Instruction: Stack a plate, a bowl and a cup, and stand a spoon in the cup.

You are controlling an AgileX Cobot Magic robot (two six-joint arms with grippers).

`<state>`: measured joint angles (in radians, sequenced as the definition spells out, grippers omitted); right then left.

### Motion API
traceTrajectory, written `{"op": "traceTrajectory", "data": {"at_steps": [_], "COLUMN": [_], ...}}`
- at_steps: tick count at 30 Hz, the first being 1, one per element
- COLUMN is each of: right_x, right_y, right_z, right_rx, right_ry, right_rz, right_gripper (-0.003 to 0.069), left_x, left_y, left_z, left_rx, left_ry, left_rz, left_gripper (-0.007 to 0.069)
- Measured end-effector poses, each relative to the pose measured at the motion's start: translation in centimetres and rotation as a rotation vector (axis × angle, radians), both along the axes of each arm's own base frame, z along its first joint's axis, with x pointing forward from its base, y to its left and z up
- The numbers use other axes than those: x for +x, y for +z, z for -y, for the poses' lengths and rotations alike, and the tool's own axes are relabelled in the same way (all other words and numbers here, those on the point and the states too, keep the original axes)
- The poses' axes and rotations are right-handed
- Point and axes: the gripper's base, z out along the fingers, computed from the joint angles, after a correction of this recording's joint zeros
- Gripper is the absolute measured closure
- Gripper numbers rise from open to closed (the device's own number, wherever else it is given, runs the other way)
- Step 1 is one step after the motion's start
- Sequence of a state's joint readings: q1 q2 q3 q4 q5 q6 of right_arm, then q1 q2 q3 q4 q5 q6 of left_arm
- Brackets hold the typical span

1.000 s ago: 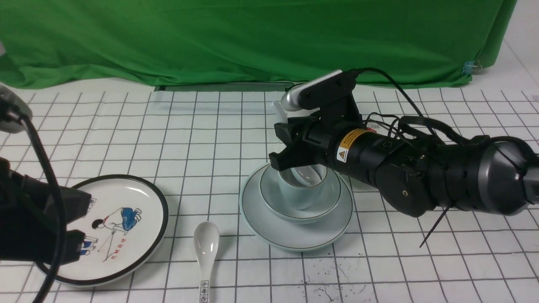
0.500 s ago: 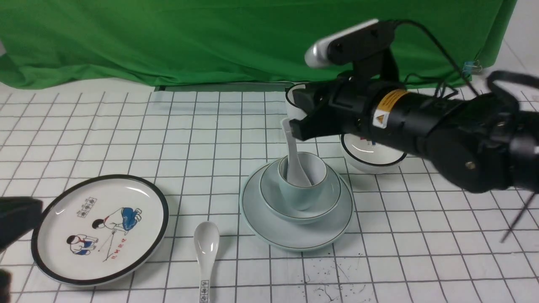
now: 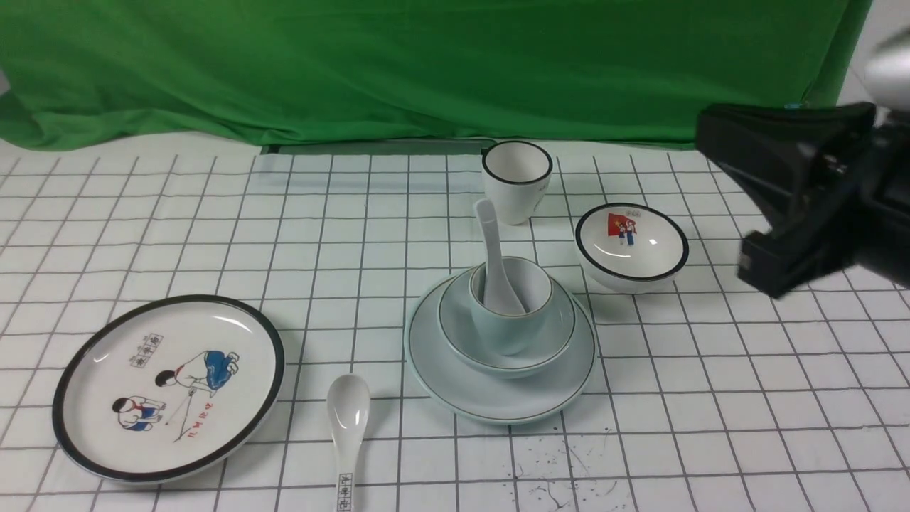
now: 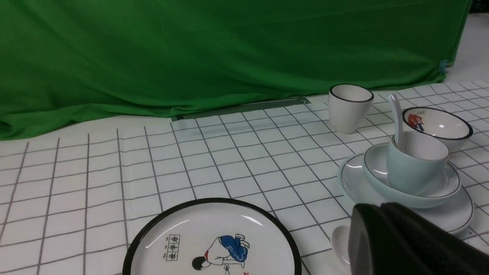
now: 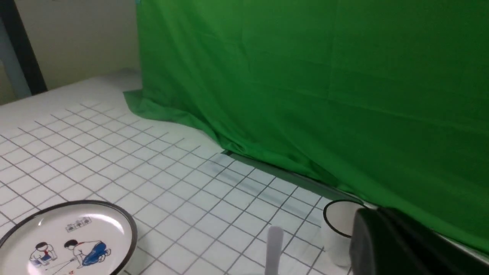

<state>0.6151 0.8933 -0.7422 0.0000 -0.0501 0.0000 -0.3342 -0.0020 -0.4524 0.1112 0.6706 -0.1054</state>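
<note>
The pale blue-green plate (image 3: 498, 405) lies mid-table with the bowl (image 3: 522, 359) on it and the cup (image 3: 506, 323) in the bowl. The plain white spoon (image 3: 490, 245) stands in the cup, handle up and leaning left. The stack also shows in the left wrist view: plate (image 4: 464, 214), bowl (image 4: 449, 183), cup (image 4: 408, 168), spoon (image 4: 397, 114). My right gripper (image 3: 711, 131) is raised at the right, well clear of the stack; in its wrist view (image 5: 366, 214) the fingers lie together, empty. My left gripper (image 4: 368, 210) is shut and empty, raised and well to the left of the stack.
A white black-rimmed plate with cartoon children (image 3: 167, 387) lies front left. A white spoon with black characters (image 3: 347, 427) lies beside it. A taller white black-rimmed cup (image 3: 517, 181) and a white bowl with a red picture (image 3: 631, 245) stand behind the stack. Green cloth backs the table.
My right gripper has let go of the spoon, now standing in the cup, and pulled back up and to the right. My left arm has left the front view.
</note>
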Motion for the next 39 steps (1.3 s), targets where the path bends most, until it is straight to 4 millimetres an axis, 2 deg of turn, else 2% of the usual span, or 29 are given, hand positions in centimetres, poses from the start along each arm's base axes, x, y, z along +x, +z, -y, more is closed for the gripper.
{"op": "traceTrajectory", "data": {"at_steps": [4, 10, 23, 26, 32, 36, 39], "right_x": [-2.4, -4.1, -4.2, -4.3, -5.6, -6.9, -7.8], "right_y": [0.3, 1.4, 1.4, 1.0, -3.9, -8.7, -11.6], "right_z": [1.7, 2.9, 3.0, 3.0, 4.6, 7.5, 9.1], "right_rx": [0.038, 0.082, 0.101, 0.102, 0.062, 0.046, 0.035], "right_ry": [0.000, 0.000, 0.000, 0.000, -0.041, -0.219, -0.350], "right_rz": [0.054, 0.116, 0.100, 0.099, 0.101, 0.082, 0.076], "right_gripper": [0.0648, 0.0634, 0.0602, 0.0630, 0.0648, 0.0648, 0.0648], "left_x": [0.0, 0.0, 0.0, 0.0, 0.0, 0.0, 0.0], "left_y": [0.0, 0.0, 0.0, 0.0, 0.0, 0.0, 0.0], "left_z": [0.0, 0.0, 0.0, 0.0, 0.0, 0.0, 0.0], "left_rx": [0.005, 0.005, 0.007, 0.007, 0.007, 0.006, 0.006], "left_ry": [-0.001, -0.001, 0.000, 0.000, 0.000, -0.001, -0.001], "left_rz": [0.003, 0.004, 0.004, 0.004, 0.004, 0.004, 0.004], "left_gripper": [0.0661, 0.0661, 0.0657, 0.0657, 0.0656, 0.0656, 0.0656]}}
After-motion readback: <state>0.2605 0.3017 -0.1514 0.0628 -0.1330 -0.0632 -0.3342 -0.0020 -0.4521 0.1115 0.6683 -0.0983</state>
